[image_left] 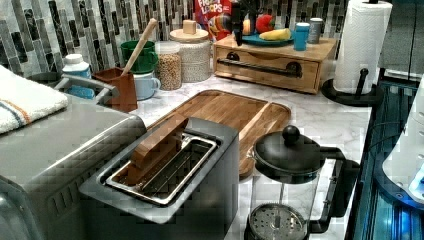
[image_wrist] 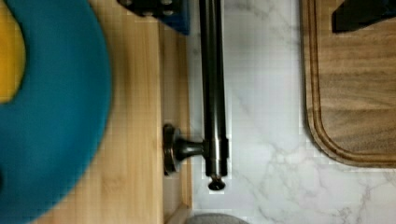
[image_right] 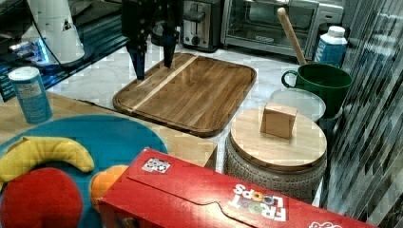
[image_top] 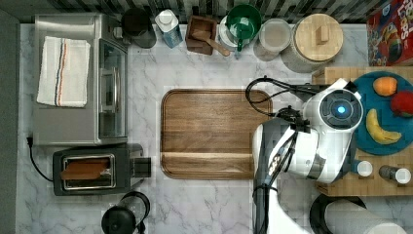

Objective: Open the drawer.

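The drawer (image_left: pixel 267 70) is a shallow light-wood box at the back of the counter in the left view, its front flush with the box. A long black bar handle (image_left: pixel 260 66) on two posts runs across the front. The wrist view looks down on the handle (image_wrist: pixel 212 93) and one post (image_wrist: pixel 180 148). My gripper (image_wrist: pixel 261 16) is open, with one blue-padded finger (image_wrist: pixel 161 9) over the drawer's front edge and the other over the walnut tray, so the bar lies between them. In the right view the gripper (image_right: pixel 153 70) hangs open above the counter.
A walnut tray (image_top: pixel 209 131) lies mid-counter beside the drawer. A blue plate (image_top: pixel 389 141) with fruit and small shakers (image_left: pixel 301 35) sit on the drawer box. A paper towel roll (image_left: pixel 361 45) stands at the left view's right. A toaster (image_top: pixel 97 168), toaster oven (image_top: pixel 78 80) and French press (image_left: pixel 287 175) are further off.
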Action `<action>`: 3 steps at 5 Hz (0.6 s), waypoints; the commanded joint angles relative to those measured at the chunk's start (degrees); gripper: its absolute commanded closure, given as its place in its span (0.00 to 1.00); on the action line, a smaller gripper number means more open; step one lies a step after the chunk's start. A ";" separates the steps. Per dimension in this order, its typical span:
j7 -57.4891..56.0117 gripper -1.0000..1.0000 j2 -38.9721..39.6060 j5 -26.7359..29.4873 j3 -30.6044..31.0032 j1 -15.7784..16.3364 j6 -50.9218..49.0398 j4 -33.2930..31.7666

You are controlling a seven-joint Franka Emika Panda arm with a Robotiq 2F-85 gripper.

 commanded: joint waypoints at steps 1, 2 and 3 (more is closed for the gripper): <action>-9.35 0.00 5.31 -0.84 -0.56 -2.12 10.86 -2.26; -7.97 0.00 7.32 -1.44 -0.38 -2.28 13.54 -3.01; -6.37 0.00 8.81 -0.32 0.41 -1.93 13.48 -3.16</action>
